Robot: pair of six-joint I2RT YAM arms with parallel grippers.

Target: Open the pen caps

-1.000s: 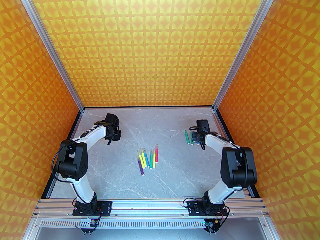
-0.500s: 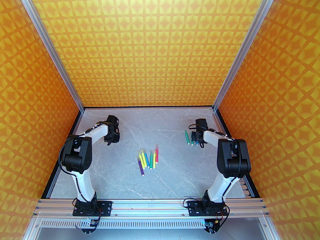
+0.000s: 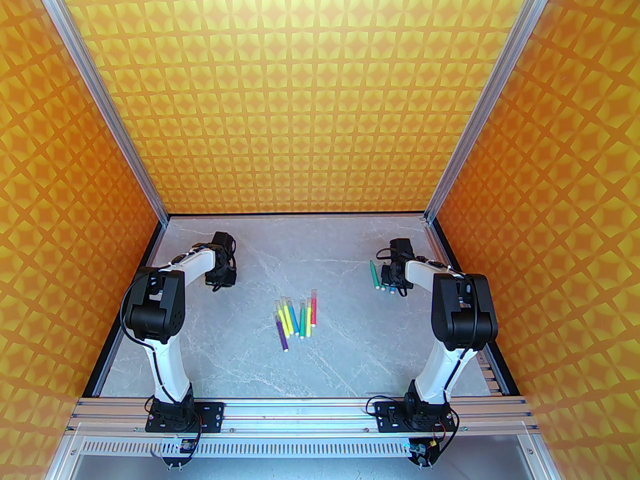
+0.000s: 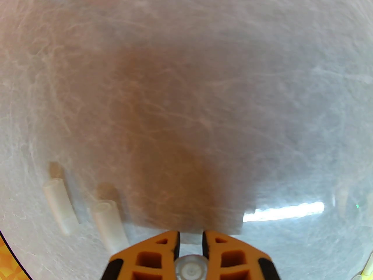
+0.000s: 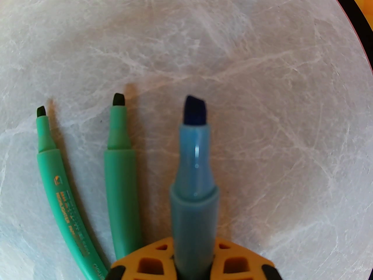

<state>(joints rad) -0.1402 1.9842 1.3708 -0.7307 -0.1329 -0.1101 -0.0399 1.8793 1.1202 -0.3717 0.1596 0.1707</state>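
Observation:
In the left wrist view my left gripper [image 4: 191,238] is shut on a clear pen cap [image 4: 191,268], just above the table. Two loose pen caps [image 4: 59,206] [image 4: 107,226] lie to its left. My right gripper [image 5: 193,243] is shut on a blue pen [image 5: 193,171] with a bare dark tip. Beside it lie two uncapped green pens [image 5: 119,171] [image 5: 58,185]. From above, the left gripper [image 3: 220,274] is at the back left and the right gripper [image 3: 392,279] at the back right by a green pen [image 3: 374,274]. Several capped pens [image 3: 295,318] lie mid-table.
The grey marble table [image 3: 240,363] is enclosed by orange patterned walls, with metal posts [image 3: 160,218] at the back corners. Both arm bases are bolted to the aluminium rail [image 3: 300,410] along the near edge.
Both elbows have swung inward and forward. The two grippers stay at nearly the same spots at the back, each still holding its piece.

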